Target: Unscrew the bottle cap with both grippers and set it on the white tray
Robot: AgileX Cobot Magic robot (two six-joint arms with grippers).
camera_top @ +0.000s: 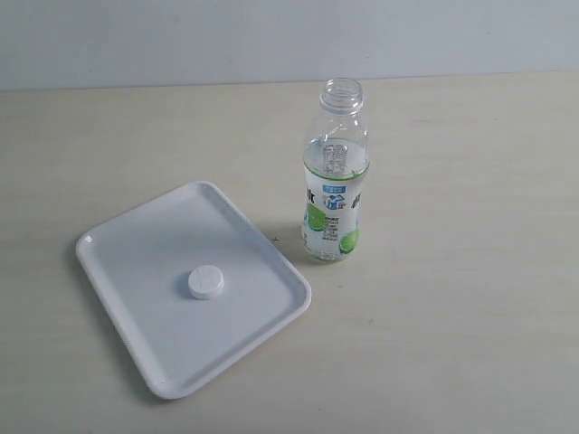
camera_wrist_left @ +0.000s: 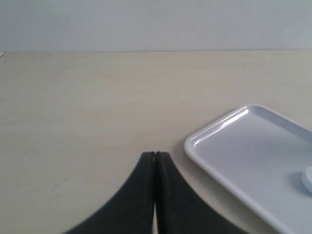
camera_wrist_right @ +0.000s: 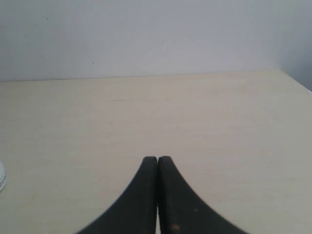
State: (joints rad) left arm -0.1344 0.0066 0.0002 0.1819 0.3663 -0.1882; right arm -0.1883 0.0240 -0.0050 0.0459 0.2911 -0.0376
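Bottle cap [camera_top: 206,282] lies flat on the white tray [camera_top: 127,240], close to the tray's middle, top face up and a little of its ribbed side showing. It touches only the tray floor and is well clear of the raised rim.

In the exterior view the tray sits at about 8 o'clock from the scene's centre. It is turned askew on the pale wooden table [camera_top: 452,316], so that its rounded corners point roughly to 12, 3, 6 and 9 o'clock.

The bottle [camera_top: 334,190] stands upright on the table at about 2 o'clock from the cap. It is off the tray, near the tray's 1 o'clock edge but apart from it. Its threaded neck is bare and open, and the white, blue and green label with lime slices wraps its lower half.

Neither arm shows in the exterior view.

In the left wrist view the left gripper [camera_wrist_left: 155,155] has its two black fingers pressed together at the tips with nothing between them. It hangs over bare table, with a corner of the tray [camera_wrist_left: 234,146] near the fingertips but apart from them. A sliver of the cap [camera_wrist_left: 308,179] shows at the border of that picture.

In the right wrist view the right gripper [camera_wrist_right: 157,158] is likewise closed on nothing, tips touching, with open tabletop ahead and a plain wall [camera_wrist_right: 146,39] beyond
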